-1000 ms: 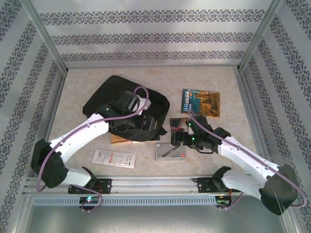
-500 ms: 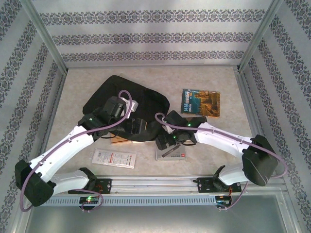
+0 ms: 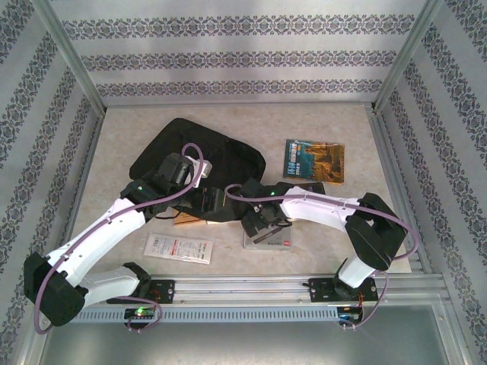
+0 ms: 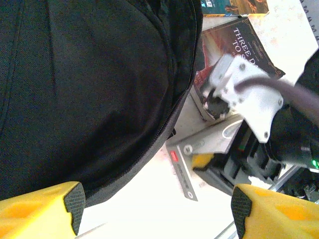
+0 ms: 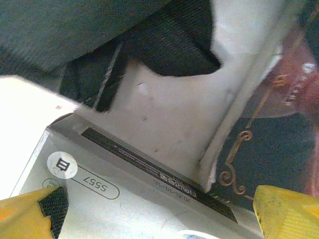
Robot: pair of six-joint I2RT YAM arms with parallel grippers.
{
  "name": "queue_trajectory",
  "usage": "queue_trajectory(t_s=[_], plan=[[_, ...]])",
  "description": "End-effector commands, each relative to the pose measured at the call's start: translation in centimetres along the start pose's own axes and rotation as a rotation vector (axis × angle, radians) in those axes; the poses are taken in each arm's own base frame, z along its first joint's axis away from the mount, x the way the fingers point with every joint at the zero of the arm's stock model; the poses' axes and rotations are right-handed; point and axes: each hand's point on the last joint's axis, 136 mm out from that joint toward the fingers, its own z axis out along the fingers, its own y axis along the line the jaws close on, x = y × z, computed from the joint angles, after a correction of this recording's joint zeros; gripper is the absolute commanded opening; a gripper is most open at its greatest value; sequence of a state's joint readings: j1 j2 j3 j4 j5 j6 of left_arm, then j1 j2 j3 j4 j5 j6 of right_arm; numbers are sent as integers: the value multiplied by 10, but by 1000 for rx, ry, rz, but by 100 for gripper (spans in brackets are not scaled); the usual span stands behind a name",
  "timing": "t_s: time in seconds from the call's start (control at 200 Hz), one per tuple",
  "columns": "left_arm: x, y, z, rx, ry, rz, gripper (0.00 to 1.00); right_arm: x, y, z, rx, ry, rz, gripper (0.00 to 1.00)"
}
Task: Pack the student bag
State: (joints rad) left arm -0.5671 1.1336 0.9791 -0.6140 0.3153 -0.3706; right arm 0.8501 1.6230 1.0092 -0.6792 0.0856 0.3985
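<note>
While the left gripper (image 4: 158, 201) hovers with fingers spread over the near hem of the student bag (image 3: 194, 152), which lies slumped left of centre on the table (image 3: 228, 122), closing here could pinch only loose fabric and drag the opening shut. Just right, the right gripper (image 5: 158, 201), likewise spread and empty, hangs over the grey case (image 3: 268, 237); both wrists crowd together and might collide. Free table lies beyond the colourful book (image 3: 313, 160), toward the right wall (image 3: 441, 152).

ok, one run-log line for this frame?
left gripper: open, at student bag edge | right gripper: open, over grey case | held: nothing
</note>
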Motion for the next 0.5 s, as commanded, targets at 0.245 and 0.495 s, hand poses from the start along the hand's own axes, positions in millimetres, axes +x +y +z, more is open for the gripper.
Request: queue_trajectory(t_s=[0.245,0.495], plan=[[-10,-4,-5,30,-46,10,78,30,-33,5,-117,31,489,91],[-12,-6,-2,39,-46,5,78,55,-9,-7,-241,78,397,98]])
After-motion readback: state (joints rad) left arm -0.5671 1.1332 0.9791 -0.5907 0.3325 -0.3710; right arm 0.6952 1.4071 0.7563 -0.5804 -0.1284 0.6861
